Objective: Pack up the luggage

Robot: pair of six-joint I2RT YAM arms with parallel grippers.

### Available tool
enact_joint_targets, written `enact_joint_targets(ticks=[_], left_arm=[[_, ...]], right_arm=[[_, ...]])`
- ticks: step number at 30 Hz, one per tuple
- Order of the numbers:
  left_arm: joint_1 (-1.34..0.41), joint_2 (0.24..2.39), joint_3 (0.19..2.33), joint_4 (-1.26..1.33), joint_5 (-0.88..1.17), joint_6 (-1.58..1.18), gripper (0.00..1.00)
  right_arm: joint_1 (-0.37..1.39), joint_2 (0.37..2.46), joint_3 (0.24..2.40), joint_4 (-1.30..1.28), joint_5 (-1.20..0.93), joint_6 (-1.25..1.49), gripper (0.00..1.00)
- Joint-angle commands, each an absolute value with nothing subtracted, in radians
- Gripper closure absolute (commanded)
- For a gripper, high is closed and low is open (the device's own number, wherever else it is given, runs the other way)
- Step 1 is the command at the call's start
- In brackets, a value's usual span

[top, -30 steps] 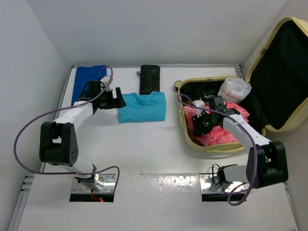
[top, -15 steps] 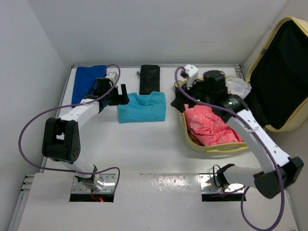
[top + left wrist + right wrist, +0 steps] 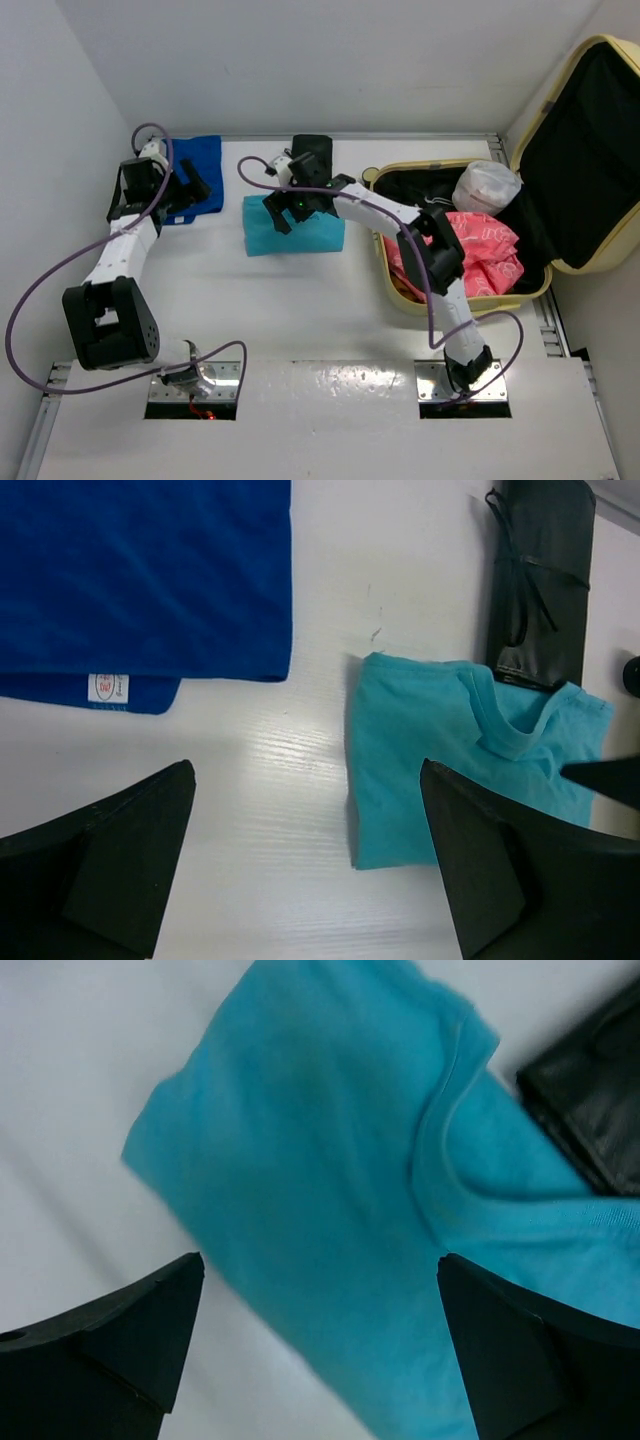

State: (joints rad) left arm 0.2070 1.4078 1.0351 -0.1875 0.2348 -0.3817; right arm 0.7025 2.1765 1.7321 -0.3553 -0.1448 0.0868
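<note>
Luggage (image 3: 590, 264), one: open, lid upright, well right of the right gripper (image 3: 320, 1260). It holds one pink garment (image 3: 480, 250) and one white bag (image 3: 487, 185).
Teal shirt (image 3: 330, 1160), one: beneath right gripper, whose jaws are wide and empty.
Left gripper (image 3: 305, 775): wide, empty.
Blue cloth (image 3: 140, 570), one: ahead-left of it.
Black pouch (image 3: 540, 580), one: ahead-right.
White table (image 3: 300, 320), white walls (image 3: 300, 60).

White worktop (image 3: 300, 310), glossy along the near edge, enclosed by plain pale walls (image 3: 330, 60) at the rear and both sides. Lighting even, shadows soft.

left fingers (image 3: 110, 860) and right fingers (image 3: 120, 1340) spread wide — both empty.
</note>
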Motion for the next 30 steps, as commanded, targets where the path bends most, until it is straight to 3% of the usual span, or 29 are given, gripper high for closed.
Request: enact_joint_targets(ticks=[1, 9, 17, 19, 21, 23, 24, 25, 30], left_arm=[[0.256, 1.370, 1.009, -0.221, 0.258, -0.356, 0.00], [0.325, 1.402, 1.022, -0.221, 0.291, -0.347, 0.00], [0.356, 1.453, 1.042, -0.239, 0.347, -0.367, 0.00], [0.365, 1.453, 1.051, -0.239, 0.356, -0.367, 0.00], [0.365, 1.453, 1.051, -0.239, 0.356, -0.376, 0.00], [0.365, 1.453, 1.051, -0.239, 0.365, -0.376, 0.00], [0.365, 1.453, 1.060, -0.239, 0.365, -0.376, 0.00], [0.365, 1.453, 1.060, -0.239, 0.365, -0.376, 0.00], [0.365, 1.443, 1.060, -0.239, 0.383, -0.367, 0.00]], right_arm=[[0.724, 2.265, 1.864, -0.362, -0.105, 0.072, 0.00], [0.756, 2.453, 2.023, -0.567, 0.009, 0.057, 0.00], [0.703, 2.465, 1.893, -0.634, -0.156, 0.092, 0.03], [0.698, 2.470, 1.908, -0.653, -0.204, 0.103, 0.43], [0.699, 2.464, 1.902, -0.658, -0.216, 0.101, 0.66], [0.710, 2.456, 1.884, -0.669, -0.227, 0.077, 0.81], [0.716, 2.436, 1.875, -0.673, -0.229, 0.068, 0.94], [0.724, 2.428, 1.879, -0.683, -0.230, 0.040, 1.00], [0.713, 2.227, 1.839, -0.697, -0.250, 0.020, 1.00]])
